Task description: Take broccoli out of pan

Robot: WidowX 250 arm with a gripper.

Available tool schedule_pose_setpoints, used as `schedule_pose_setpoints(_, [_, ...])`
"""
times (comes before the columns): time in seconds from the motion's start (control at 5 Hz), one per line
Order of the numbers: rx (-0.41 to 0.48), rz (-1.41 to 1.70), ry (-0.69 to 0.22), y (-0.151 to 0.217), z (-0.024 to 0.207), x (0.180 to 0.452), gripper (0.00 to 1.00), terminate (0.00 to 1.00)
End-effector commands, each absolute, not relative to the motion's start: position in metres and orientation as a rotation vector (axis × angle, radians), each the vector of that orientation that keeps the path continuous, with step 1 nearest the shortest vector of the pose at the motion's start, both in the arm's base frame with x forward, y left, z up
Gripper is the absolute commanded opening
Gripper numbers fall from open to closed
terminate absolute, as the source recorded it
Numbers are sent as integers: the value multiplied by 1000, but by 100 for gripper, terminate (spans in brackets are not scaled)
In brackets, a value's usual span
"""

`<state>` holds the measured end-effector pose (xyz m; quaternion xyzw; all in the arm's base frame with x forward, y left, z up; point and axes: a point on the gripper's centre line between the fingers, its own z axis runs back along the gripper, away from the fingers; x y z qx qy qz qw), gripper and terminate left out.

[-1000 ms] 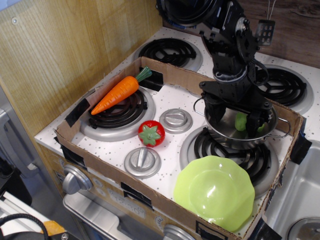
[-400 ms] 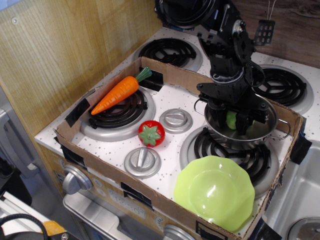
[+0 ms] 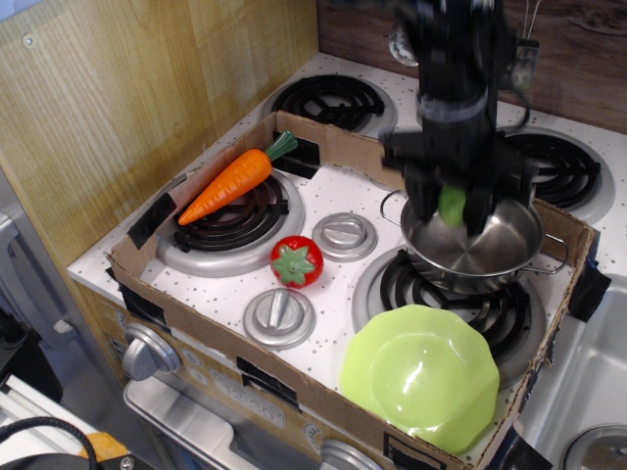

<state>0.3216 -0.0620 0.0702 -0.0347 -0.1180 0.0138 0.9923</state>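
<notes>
The pan (image 3: 509,250) is a shiny steel pot with thin wire handles, sitting on the front right burner inside the cardboard box. My gripper (image 3: 452,208) hangs over the pan's left part, shut on the small light-green broccoli (image 3: 452,204), which shows between the two black fingers. The broccoli is lifted above the pan's rim. The pan's inside looks bare where it shows.
A lime-green scalloped plate (image 3: 423,375) lies in front of the pan. A red tomato (image 3: 296,261) and two grey knobs (image 3: 345,235) sit mid-stove. An orange carrot (image 3: 233,181) lies on the left burner. Cardboard walls (image 3: 211,338) ring the stove top.
My gripper closed on the broccoli down inside the pan, then rose straight up with it. The broccoli is now above the rim. The pan stayed in place.
</notes>
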Motion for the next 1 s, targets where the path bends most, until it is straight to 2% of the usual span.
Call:
schedule_pose_setpoints(0.0, [-65, 208, -282, -23, 106, 299, 0, 0])
schedule_pose_setpoints(0.2, [-86, 205, -239, 4, 94, 288, 0, 0])
schedule_pose_setpoints(0.4, [-24, 219, -250, 27, 82, 270, 0, 0])
schedule_pose_setpoints(0.8, [34, 277, -251, 46, 71, 232, 0, 0])
